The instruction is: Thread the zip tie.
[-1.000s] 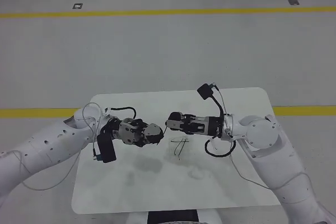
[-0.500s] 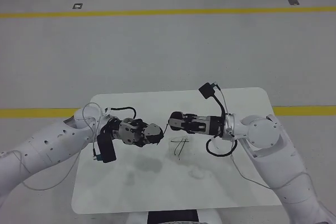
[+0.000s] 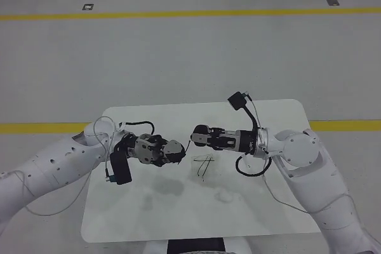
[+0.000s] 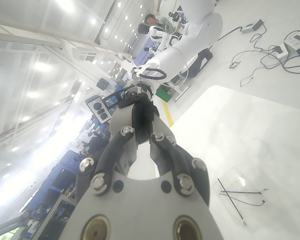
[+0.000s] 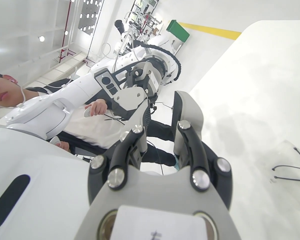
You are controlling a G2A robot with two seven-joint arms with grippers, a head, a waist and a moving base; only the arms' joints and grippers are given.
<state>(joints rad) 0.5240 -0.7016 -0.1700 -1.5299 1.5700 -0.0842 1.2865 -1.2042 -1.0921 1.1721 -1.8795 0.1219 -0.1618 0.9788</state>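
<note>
My left gripper [image 3: 180,153] hangs above the middle of the white table [image 3: 276,124], shut on a thin black zip tie [image 3: 185,147] that sticks out toward the right arm. In the right wrist view the same zip tie [image 5: 113,120] shows as a fine dark line at the left gripper. My right gripper [image 3: 195,136] faces it a short way off, open, with nothing between its fingers [image 5: 181,106]. In the left wrist view my left gripper [image 4: 141,106] has its pads pressed together, and the tie is hidden behind them.
Several spare black zip ties [image 3: 203,166] lie crossed on a clear sheet [image 4: 231,176] on the table just in front of the two grippers. They also appear as spare ties [image 5: 288,168] in the right wrist view. A black cable loops by the right wrist [image 3: 251,170].
The right arm has drifted slightly to the right, so its gripper stands a touch farther from the left one. The left arm has kept still with the zip tie.
</note>
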